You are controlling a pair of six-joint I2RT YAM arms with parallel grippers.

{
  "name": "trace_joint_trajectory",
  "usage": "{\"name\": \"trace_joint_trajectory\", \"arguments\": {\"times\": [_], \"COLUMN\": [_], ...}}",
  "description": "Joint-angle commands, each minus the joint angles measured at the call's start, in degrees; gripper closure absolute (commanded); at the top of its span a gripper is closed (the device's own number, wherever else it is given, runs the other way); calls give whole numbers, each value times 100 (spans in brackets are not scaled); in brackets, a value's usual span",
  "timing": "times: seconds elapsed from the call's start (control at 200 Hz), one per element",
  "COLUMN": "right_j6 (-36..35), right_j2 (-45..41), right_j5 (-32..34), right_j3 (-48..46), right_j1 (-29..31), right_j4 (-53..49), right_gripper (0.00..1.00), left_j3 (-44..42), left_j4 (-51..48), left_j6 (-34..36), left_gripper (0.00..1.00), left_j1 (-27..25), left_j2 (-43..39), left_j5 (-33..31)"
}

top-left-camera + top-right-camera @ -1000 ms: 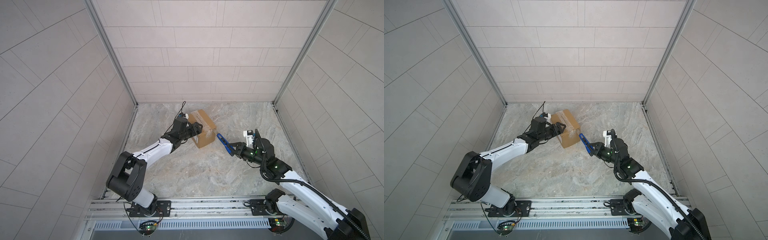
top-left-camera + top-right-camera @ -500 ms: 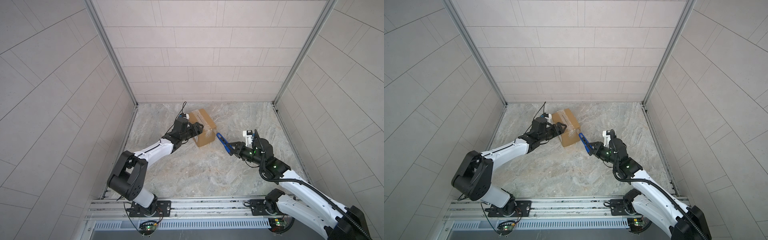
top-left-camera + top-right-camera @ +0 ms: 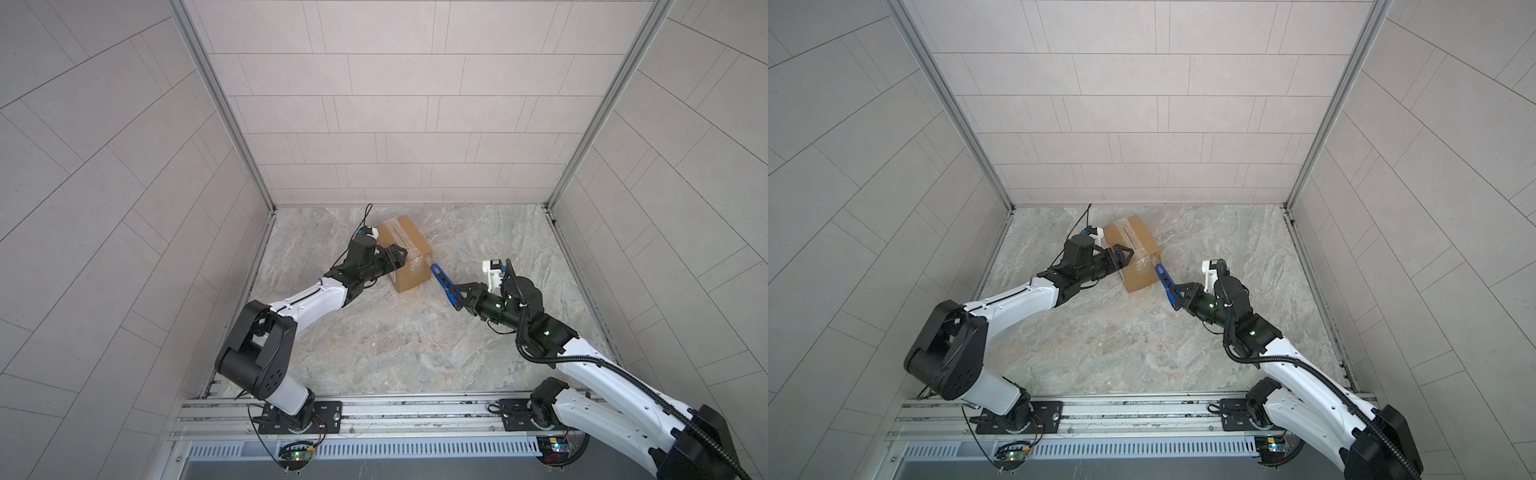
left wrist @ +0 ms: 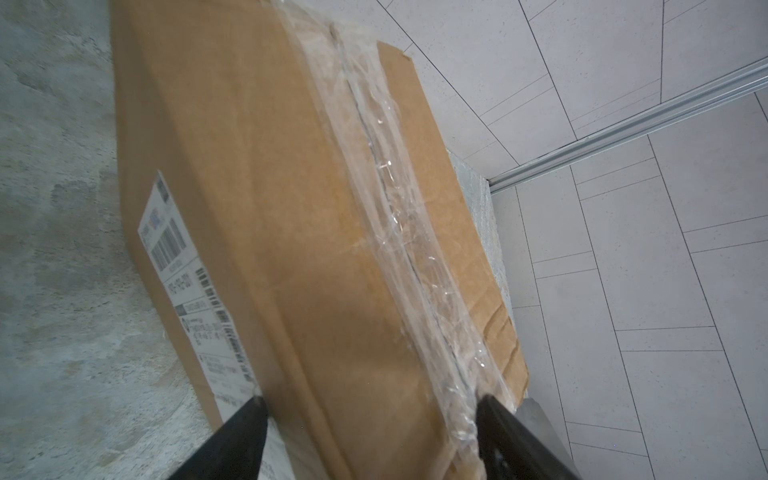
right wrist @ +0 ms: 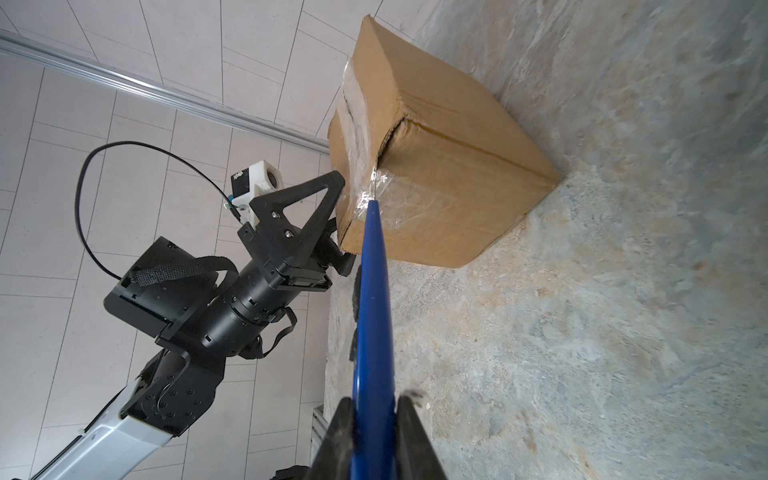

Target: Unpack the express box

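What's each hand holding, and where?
Left hand: express box, clamped at its taped near end. Right hand: blue cutter, by its handle's rear end.

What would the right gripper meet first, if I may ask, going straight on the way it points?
The brown cardboard express box: the slim blue cutting tool in the right gripper aims at its clear tape, tip seemingly touching.

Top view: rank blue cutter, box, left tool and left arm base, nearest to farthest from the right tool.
From the right tool:
1. blue cutter: held in it.
2. box: just past the cutter's tip, toward the back left.
3. left tool: gripping the box's far, left side.
4. left arm base: front left.
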Motion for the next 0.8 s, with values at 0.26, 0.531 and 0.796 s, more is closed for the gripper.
{"name": "trace_joint_trajectory", "arguments": {"times": [0.26, 0.531, 0.796], "right_j6": [-78, 293, -282], "right_j2": [7, 59, 264], "right_j5": [-160, -318, -208], "right_j3": [78, 80, 165], "right_j1": [201, 236, 419], "right_j4": [540, 1180, 541], "right_gripper": [100, 100, 100], "left_j3": [-55, -50, -35], "left_j4": [322, 323, 358], "left_j6": [-94, -94, -103], "left_gripper": [18, 18, 18], "left_j1": [-75, -74, -75], "left_j2": [82, 74, 48], "left_j5": [199, 203, 219]}}
